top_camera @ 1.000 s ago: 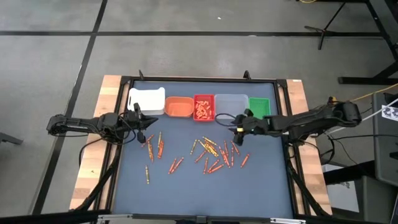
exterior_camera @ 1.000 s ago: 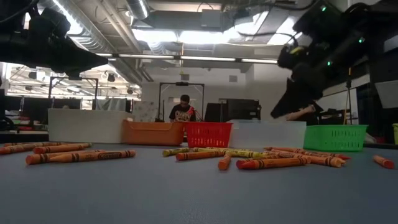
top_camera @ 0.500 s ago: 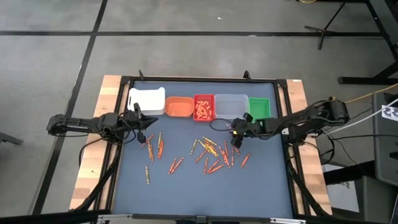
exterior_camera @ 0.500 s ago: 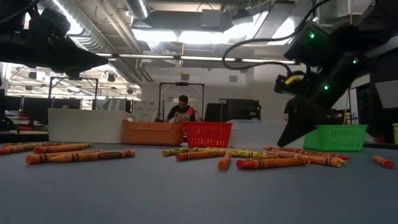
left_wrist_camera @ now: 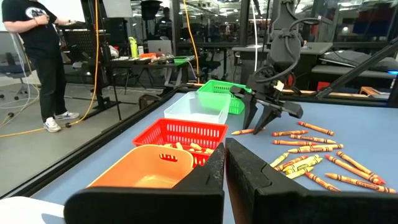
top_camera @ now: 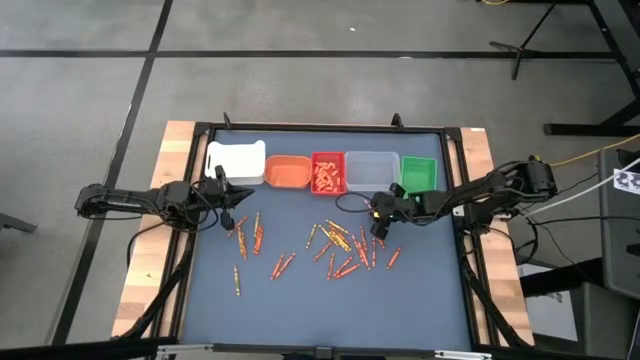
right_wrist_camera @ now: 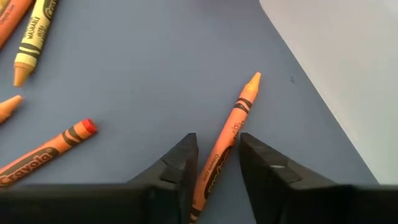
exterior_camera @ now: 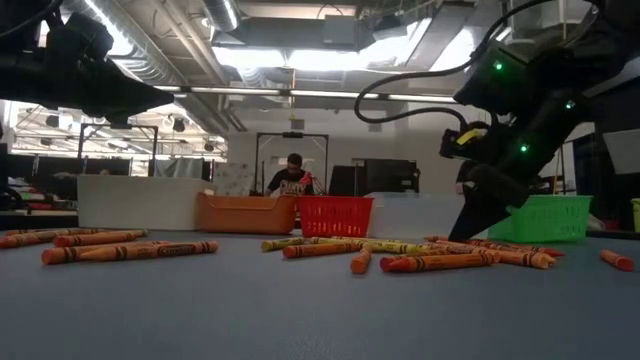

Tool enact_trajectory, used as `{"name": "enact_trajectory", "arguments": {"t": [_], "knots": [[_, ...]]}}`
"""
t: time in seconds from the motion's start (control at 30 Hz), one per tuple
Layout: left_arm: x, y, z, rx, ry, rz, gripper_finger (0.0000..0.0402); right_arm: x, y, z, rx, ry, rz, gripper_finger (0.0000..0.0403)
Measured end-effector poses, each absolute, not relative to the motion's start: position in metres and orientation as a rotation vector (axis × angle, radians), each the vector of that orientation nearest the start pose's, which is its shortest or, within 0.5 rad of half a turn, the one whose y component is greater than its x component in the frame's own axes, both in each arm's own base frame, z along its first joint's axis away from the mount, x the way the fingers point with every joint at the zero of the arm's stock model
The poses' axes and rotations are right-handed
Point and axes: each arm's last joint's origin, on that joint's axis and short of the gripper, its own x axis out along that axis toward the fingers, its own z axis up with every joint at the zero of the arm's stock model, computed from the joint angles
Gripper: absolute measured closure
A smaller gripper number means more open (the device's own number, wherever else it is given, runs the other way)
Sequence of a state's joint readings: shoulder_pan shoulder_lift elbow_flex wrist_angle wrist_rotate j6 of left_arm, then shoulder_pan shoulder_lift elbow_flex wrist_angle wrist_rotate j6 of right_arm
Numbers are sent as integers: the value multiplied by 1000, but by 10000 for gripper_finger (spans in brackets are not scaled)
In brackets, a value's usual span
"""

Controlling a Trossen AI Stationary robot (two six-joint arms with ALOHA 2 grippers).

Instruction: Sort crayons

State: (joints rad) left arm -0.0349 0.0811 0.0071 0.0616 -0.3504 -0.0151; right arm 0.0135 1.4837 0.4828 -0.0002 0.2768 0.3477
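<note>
Many crayons lie flat on the blue mat: a cluster in the middle (top_camera: 345, 250) and a smaller group at the left (top_camera: 250, 235). My right gripper (top_camera: 378, 230) is down at the mat by the cluster's far right end, and it is open. In the right wrist view its two fingertips (right_wrist_camera: 219, 138) stand on either side of one orange crayon (right_wrist_camera: 235, 121) lying on the mat, with a gap showing on each side. My left gripper (top_camera: 235, 207) is shut and empty and hangs above the mat near the left group; it also shows in the left wrist view (left_wrist_camera: 225, 168).
A row of bins stands along the far edge: white (top_camera: 236, 160), orange (top_camera: 288, 171), red (top_camera: 327, 173) with crayons in it, clear (top_camera: 371, 168) and green (top_camera: 417, 172). The clear bin's wall (right_wrist_camera: 336, 68) is close to my right gripper. A person stands beyond the table (exterior_camera: 293, 175).
My right gripper has come down from beside the clear bin to the mat, moving a little toward the table's near edge, and now stands over the orange crayon. My left arm has kept still.
</note>
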Motion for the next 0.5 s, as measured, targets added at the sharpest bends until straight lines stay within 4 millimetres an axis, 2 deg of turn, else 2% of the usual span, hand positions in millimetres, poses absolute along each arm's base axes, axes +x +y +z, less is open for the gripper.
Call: {"name": "enact_trajectory", "arguments": {"t": [0.2, 0.5], "knots": [[101, 6, 166, -13, 9, 315, 401, 232, -5, 112, 176, 936, -401, 335], [101, 6, 166, -13, 10, 315, 401, 231, -5, 112, 175, 939, -402, 375]]}}
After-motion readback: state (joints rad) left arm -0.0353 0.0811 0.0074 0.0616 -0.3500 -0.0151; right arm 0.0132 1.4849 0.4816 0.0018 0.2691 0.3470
